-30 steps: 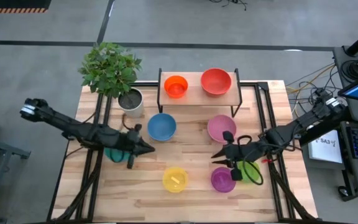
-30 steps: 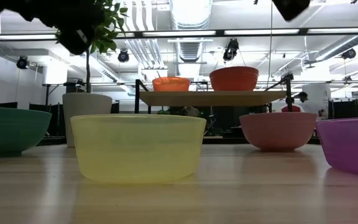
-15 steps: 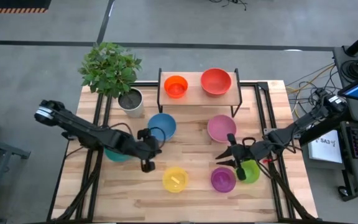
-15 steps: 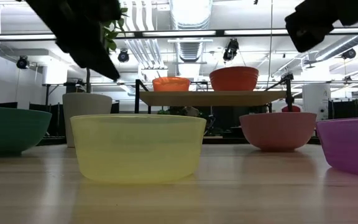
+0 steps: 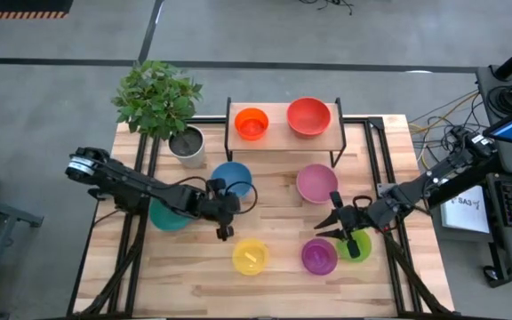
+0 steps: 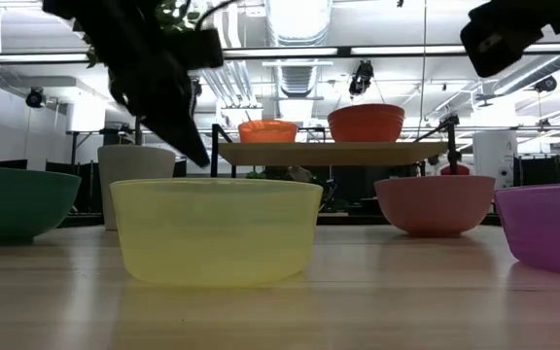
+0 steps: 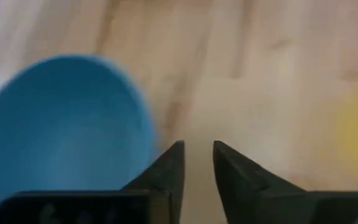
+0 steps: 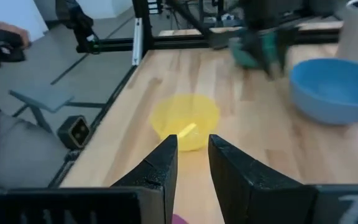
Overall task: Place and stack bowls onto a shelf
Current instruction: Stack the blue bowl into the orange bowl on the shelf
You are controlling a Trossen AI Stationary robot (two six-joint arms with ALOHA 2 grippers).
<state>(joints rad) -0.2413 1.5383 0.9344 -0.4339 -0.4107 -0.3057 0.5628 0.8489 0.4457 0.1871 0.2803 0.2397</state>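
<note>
Two bowls on the shelf, six on the counter, both my arms low over the wood.

My left fingers (image 5: 224, 233) hung over the counter (image 5: 274, 276) between the blue bowl (image 5: 231, 180) and the yellow bowl (image 5: 251, 256), narrowly apart and gripping nothing. My right fingers (image 5: 347, 233) were spread a little and empty, just above the purple bowl (image 5: 318, 256) and the green bowl (image 5: 357, 245). The orange bowl (image 5: 252, 124) and the red bowl (image 5: 309, 116) sat side by side on the shelf (image 5: 280, 130). The pink bowl (image 5: 316, 183) stood in front of the shelf, and the teal bowl (image 5: 167, 216) lay partly under my left arm.
</note>
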